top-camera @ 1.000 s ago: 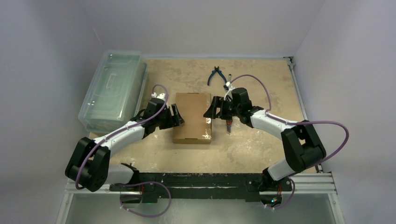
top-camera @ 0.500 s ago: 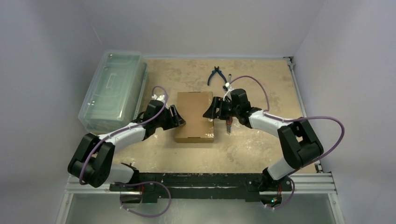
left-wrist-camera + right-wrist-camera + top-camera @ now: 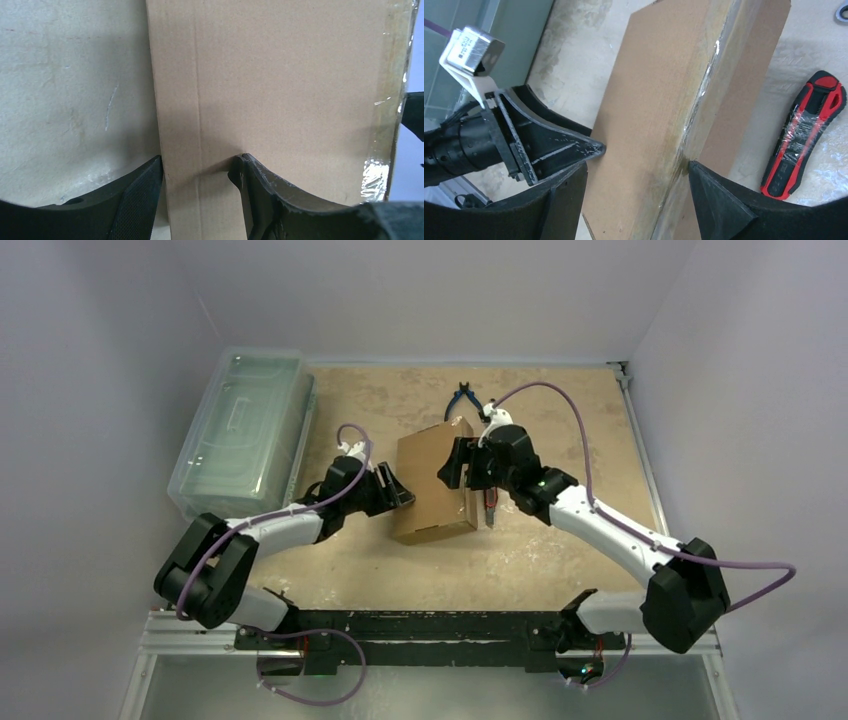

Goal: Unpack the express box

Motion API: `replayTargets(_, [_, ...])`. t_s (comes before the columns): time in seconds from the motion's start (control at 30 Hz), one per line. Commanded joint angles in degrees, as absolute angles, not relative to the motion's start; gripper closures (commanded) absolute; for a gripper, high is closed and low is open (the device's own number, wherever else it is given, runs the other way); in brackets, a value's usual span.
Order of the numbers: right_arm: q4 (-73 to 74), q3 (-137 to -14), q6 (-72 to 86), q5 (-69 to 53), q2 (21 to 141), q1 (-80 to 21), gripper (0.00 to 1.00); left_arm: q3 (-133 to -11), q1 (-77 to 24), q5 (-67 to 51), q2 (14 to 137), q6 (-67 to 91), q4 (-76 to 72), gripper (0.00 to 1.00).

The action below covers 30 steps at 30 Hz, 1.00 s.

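Note:
The express box (image 3: 430, 480), a plain brown cardboard mailer with clear tape along one edge, stands tilted at the table's middle, its right side raised. My left gripper (image 3: 397, 492) is half open around its left edge; in the left wrist view the gripper (image 3: 200, 175) has one finger on the box's (image 3: 280, 90) side and the other pressing its top face. My right gripper (image 3: 462, 465) is only partly shut across the box's right, taped edge; in the right wrist view the gripper (image 3: 639, 175) has the box (image 3: 659, 100) between its fingers. The lid is closed.
A red and black utility knife (image 3: 801, 135) lies on the table just right of the box, also in the top view (image 3: 489, 508). Blue pliers (image 3: 463, 400) lie behind the box. A large clear lidded plastic bin (image 3: 240, 430) stands at the left.
The box was lying flat; now its right side is lifted and it has turned and shifted right. Both grippers have closed in on its edges, and the right arm has lifted.

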<state>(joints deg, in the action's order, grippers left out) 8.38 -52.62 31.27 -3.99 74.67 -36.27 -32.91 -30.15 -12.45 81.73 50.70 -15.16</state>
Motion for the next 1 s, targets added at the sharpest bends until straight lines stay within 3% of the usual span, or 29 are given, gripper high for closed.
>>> replayTargets(0.0, [5.6,-56.6,35.2,-11.4,73.0,-42.6,0.26,-31.8,-33.7,-17.1,83.8,52.3,-19.2,0.44])
replayTargets(0.57, [6.3,-59.9,35.9,-8.1,76.1,-47.5,0.26,-28.9,-33.7,-12.8,77.4,48.5,-11.8,0.39])
replayTargets(0.97, [18.6,-71.4,27.8,-2.3,70.7,-47.4,0.23,-35.2,-33.2,-10.3,65.3,42.0,3.6,0.35])
